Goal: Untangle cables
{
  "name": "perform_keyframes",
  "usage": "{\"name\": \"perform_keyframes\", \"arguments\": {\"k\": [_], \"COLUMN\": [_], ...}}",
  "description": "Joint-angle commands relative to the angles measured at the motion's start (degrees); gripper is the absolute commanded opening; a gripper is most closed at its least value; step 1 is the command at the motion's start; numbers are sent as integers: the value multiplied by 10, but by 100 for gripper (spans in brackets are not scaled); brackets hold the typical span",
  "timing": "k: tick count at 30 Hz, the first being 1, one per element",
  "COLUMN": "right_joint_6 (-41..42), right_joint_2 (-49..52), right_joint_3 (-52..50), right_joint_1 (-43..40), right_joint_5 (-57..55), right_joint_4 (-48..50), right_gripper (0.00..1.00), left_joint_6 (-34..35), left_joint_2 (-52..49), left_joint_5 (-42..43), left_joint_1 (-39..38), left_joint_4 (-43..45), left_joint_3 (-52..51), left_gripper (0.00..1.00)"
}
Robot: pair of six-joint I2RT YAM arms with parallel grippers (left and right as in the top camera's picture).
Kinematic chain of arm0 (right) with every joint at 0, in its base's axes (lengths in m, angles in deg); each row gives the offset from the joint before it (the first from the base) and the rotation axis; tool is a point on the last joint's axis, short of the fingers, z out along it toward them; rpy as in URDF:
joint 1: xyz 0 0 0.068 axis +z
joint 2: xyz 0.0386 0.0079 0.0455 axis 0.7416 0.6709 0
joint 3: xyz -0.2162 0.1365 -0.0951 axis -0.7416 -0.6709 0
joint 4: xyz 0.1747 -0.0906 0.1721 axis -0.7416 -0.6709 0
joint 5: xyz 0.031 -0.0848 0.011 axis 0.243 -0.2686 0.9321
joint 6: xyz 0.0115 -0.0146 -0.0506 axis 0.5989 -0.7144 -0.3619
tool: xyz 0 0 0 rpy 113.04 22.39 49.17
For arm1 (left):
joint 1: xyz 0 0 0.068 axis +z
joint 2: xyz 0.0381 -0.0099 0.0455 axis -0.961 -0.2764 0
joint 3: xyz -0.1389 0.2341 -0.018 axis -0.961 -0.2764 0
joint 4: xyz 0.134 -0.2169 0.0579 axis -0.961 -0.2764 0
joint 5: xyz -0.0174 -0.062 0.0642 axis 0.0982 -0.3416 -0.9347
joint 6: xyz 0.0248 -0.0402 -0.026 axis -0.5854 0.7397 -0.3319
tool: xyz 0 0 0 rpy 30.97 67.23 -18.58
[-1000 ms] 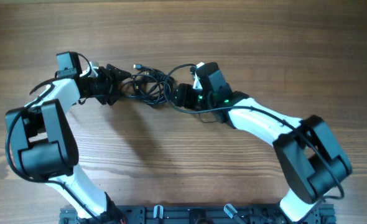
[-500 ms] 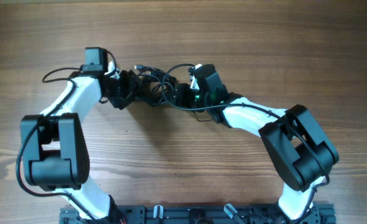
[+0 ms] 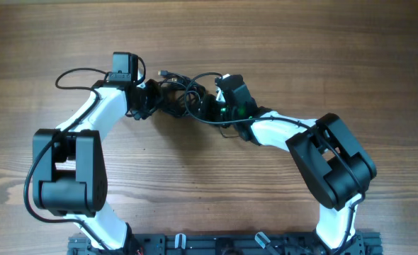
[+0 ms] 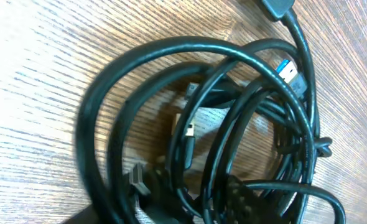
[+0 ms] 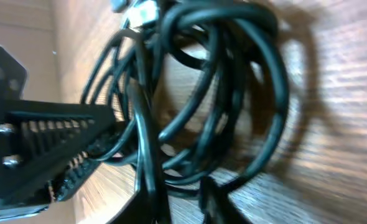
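The cables (image 3: 177,95) are a tight tangle of thin black cords on the wood table, between my two grippers. My left gripper (image 3: 149,101) is closing on the bundle's left side and my right gripper (image 3: 203,106) on its right side. In the left wrist view the loops (image 4: 102,112) fill the frame, with a blue-tipped plug (image 4: 289,70) and a small silver plug (image 4: 190,130). The left gripper (image 4: 190,202) is closing among the cords at the bottom edge. In the right wrist view the cords (image 5: 258,74) run down between the close-set fingers of the right gripper (image 5: 183,205). The left gripper (image 5: 40,143) shows opposite.
A plug end (image 3: 163,73) sticks out at the bundle's top left. A thicker black robot wire (image 3: 74,73) loops from the left arm. The arm base rail (image 3: 216,244) lies along the near table edge. Bare wood (image 3: 209,28) surrounds the bundle.
My left gripper has moved right and slightly away from me. My right gripper has edged left. The bundle between them is now more compressed.
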Motion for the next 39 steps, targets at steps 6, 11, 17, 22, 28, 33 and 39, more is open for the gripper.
{"name": "perform_keyframes", "arguments": {"k": [6, 11, 17, 22, 28, 33, 39], "right_joint_6": [4, 2, -40, -84, -120, -139, -146], "right_joint_2": [7, 6, 4, 4, 4, 4, 4], "right_joint_3": [9, 9, 9, 9, 9, 9, 9], "right_joint_1": [-1, -10, -70, -96, -117, -140, -142], "right_joint_5": [-30, 5, 140, 162, 211, 279, 249], "right_joint_4": [11, 12, 11, -24, -42, -66, -143], "right_gripper": [11, 5, 4, 4, 4, 5, 5], "left_joint_6": [-5, -5, -1, -1, -1, -1, -1], "left_joint_2": [10, 10, 10, 10, 10, 10, 10], "left_joint_5": [-14, -20, -61, -61, -62, -70, -69], "left_joint_1": [-3, -3, -3, -3, -3, -3, -3], "left_joint_4": [5, 7, 5, 5, 5, 5, 5], "left_joint_3": [-3, -3, -3, -3, -3, -3, -3], "left_gripper": [41, 13, 4, 5, 6, 10, 56]}}
